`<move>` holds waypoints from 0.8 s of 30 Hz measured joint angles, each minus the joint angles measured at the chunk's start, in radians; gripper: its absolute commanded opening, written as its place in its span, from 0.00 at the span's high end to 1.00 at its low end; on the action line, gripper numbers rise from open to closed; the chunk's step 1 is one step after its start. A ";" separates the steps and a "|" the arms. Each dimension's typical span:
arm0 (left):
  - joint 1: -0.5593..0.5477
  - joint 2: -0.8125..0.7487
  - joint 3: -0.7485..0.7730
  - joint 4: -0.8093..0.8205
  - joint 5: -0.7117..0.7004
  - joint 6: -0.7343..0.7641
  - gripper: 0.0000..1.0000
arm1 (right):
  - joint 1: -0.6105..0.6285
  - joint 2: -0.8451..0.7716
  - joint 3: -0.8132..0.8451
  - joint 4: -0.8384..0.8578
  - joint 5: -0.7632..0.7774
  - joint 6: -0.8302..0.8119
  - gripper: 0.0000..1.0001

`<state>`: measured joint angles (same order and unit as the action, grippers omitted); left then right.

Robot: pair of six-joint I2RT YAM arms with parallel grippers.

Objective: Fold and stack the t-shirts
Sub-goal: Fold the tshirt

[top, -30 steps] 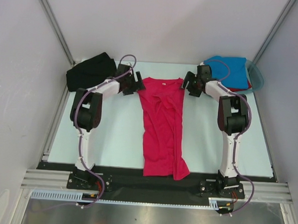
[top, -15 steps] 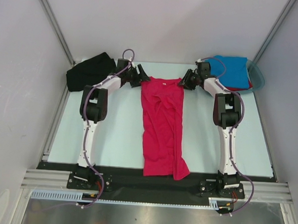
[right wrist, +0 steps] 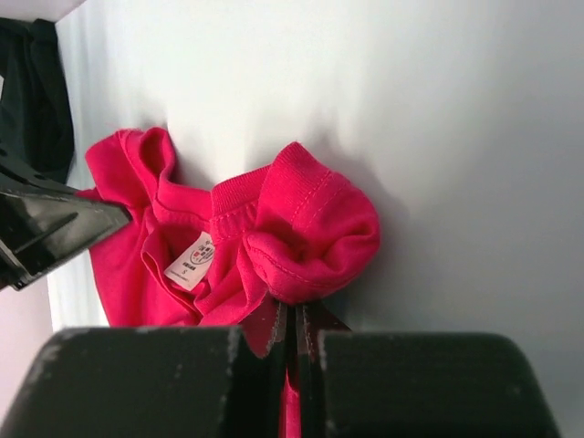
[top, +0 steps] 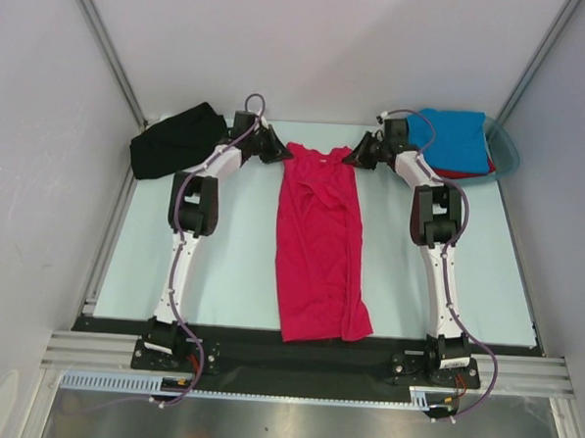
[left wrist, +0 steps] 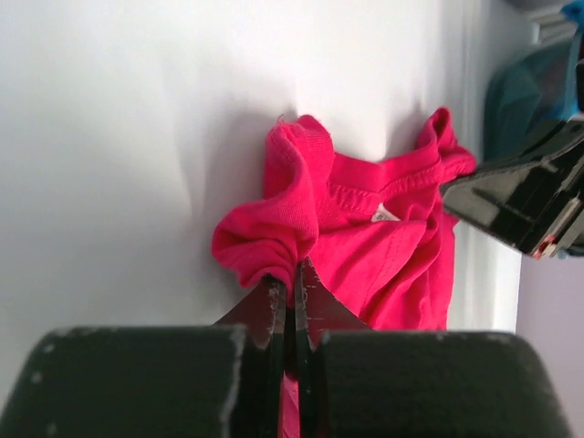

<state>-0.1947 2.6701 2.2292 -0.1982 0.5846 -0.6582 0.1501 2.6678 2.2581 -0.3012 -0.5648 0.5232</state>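
Pink shirt [top: 318, 240] lies lengthwise on the table [top: 231, 265], collar at the far end. The left gripper [top: 280, 154] is pinched tight on its left shoulder, and the right gripper [top: 354, 157] on its right shoulder. A black shirt [top: 174, 142] sits beyond it to the left, and a blue shirt [top: 459, 137] in a tub [top: 507, 152] to the right.

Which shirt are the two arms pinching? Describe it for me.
On the pale table, the crimson-pink t-shirt lies lengthwise down the middle. Unlike the bunched black shirt far left and the blue shirt far right, it is spread out.
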 measured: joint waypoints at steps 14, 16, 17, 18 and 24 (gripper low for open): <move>0.095 0.060 0.186 -0.021 -0.010 -0.021 0.82 | -0.012 0.057 0.115 0.016 0.140 -0.021 1.00; 0.100 0.065 0.195 -0.024 -0.014 -0.017 0.40 | -0.012 0.058 0.122 0.017 0.167 -0.028 1.00; 0.100 0.067 0.197 -0.024 -0.016 -0.011 0.29 | -0.012 0.062 0.131 0.016 0.177 -0.032 0.89; 0.101 0.070 0.200 -0.023 -0.014 -0.014 0.19 | -0.012 0.068 0.142 0.016 0.187 -0.037 0.79; 0.099 0.068 0.179 -0.022 -0.004 0.010 0.00 | -0.014 0.071 0.179 0.053 0.214 -0.094 0.32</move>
<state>-0.0959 2.7384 2.4077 -0.2203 0.5808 -0.6483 0.1356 2.7392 2.4367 -0.2485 -0.3508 0.4290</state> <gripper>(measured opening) 0.996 0.635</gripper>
